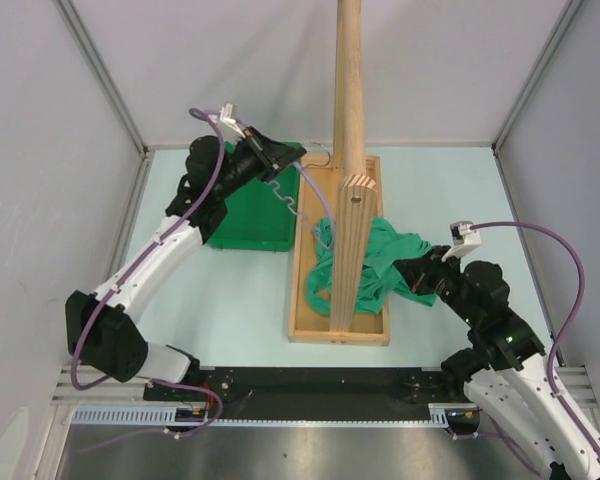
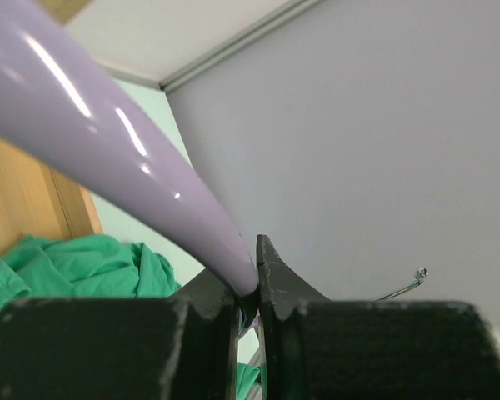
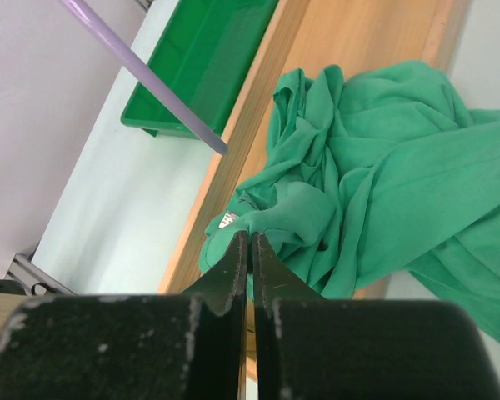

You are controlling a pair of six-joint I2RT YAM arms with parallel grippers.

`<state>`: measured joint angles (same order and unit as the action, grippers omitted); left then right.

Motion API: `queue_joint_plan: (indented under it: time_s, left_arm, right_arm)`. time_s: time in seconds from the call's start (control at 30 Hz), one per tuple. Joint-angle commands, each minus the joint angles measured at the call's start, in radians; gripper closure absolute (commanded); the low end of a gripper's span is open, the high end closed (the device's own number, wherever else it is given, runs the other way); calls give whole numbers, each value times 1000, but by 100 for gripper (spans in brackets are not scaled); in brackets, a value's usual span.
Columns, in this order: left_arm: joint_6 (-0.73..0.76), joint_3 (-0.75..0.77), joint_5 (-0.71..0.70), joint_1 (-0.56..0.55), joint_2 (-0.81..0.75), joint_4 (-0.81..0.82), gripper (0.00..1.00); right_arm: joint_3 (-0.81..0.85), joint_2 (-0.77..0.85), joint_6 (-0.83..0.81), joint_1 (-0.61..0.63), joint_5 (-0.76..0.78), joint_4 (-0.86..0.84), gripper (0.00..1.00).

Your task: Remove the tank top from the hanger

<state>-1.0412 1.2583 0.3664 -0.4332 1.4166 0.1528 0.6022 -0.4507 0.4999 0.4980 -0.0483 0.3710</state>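
Left gripper (image 2: 248, 287) pinches the hanger (image 2: 108, 142) tight, right gripper (image 3: 250, 240) is closed on nothing above the tank top (image 3: 383, 183) on the wooden base (image 3: 358, 33).

Pole (image 1: 348, 120), wooden base (image 1: 302, 290), heaped tank top (image 1: 392, 252) block centre; table (image 1: 235, 300) open front-left, far right.

The teal-green tank top (image 1: 385, 262) lies crumpled in 1 limp heap across the wooden base (image 1: 304, 300), spilling over its right edge. The thin, pale lavender hanger (image 3: 142, 71) slants above it, seemingly clear of the cloth.
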Motion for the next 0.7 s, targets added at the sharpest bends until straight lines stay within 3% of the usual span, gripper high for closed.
queue_joint_plan:
  time_s: [0.0,0.17,0.2,0.27,0.3,0.33,0.37,0.43,0.67]
  left_arm:
    - [-2,53,32,45,-96,36,100]
    - [-92,-31,91,47,-139,91,100]
    - [-120,-52,91,47,-145,126,100]
    - [-242,-132,82,47,-160,172,100]
    - [-287,-160,72,45,-171,215,100]
    - [-359,-193,65,44,-174,223,100]
    - [-382,-198,40,42,-174,222,100]
    - [-419,-191,14,30,-174,197,100]
    - [-514,-163,-75,-10,-185,120,100]
  right_arm:
    - [-5,-16,26,-1,39,-35,100]
    - [40,-115,-32,-6,8,-58,99]
    - [62,-165,-50,-9,10,-49,92]
    - [109,-207,-102,-12,2,-14,72]
    - [155,-256,-150,-27,-13,-3,48]
    - [188,-279,-174,-42,-89,25,35]
    - [217,-308,-194,-61,-157,35,15]
    - [293,-367,-234,-104,-360,57,3]
    - [242,-329,-308,-72,-502,-73,0]
